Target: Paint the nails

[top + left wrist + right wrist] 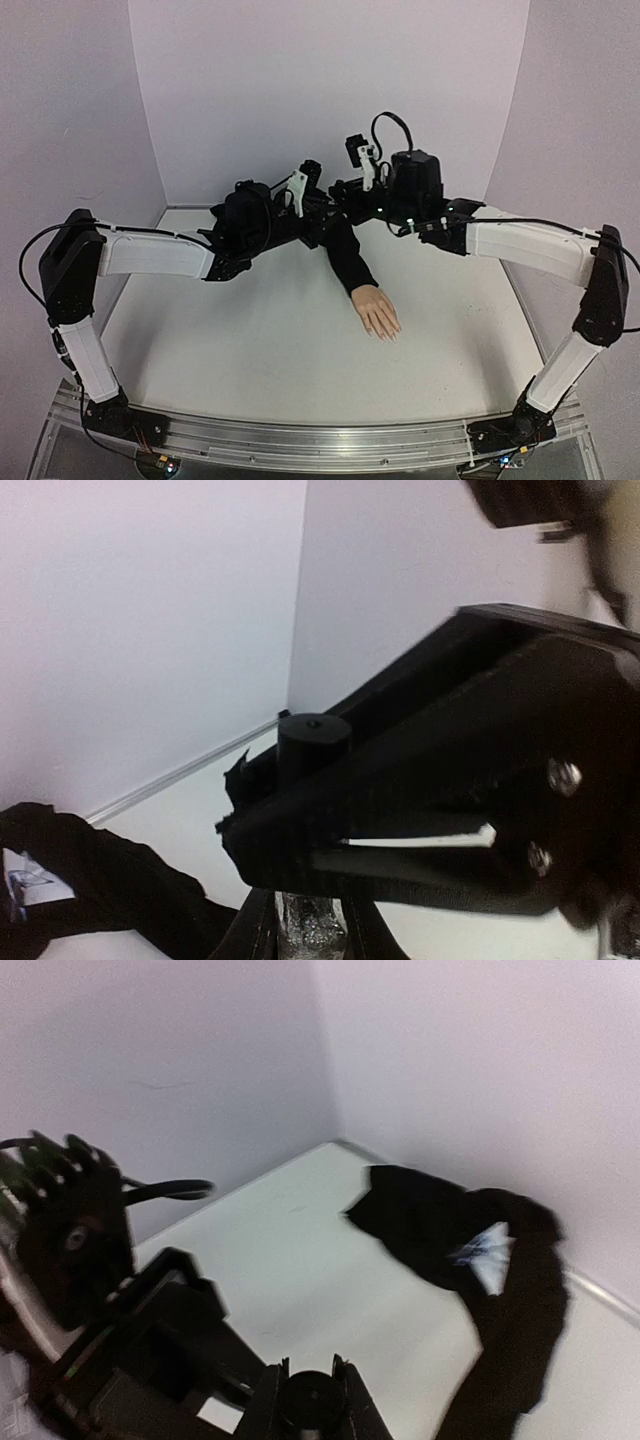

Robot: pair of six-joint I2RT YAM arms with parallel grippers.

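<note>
nails (386, 334): five small pale tips on the hand (377, 310), which lies palm down on the table (250, 340) with its fingers toward the arm bases. judged hard, smooth and fixed to the fingers. they are not to be gripped, only touched lightly with a brush. the hand looks light and unanchored, so a firm stroke may push it. if it needs steadying, take hold at the wrist or the sleeve (348, 255), never at the fingers. the sleeve is soft black cloth and runs from the hand toward the far wall. beyond the hand, above the sleeve's far end, the two grippers meet. left gripper (308, 932): jaws narrowed onto the clear bottle (312, 910), glass between them. right gripper (312, 1405): jaws set close around the black cap (313, 742). whether the cap is seated or loosened cannot be told. the glass is judged slippery and fragile. keep the bottle upright.
</note>
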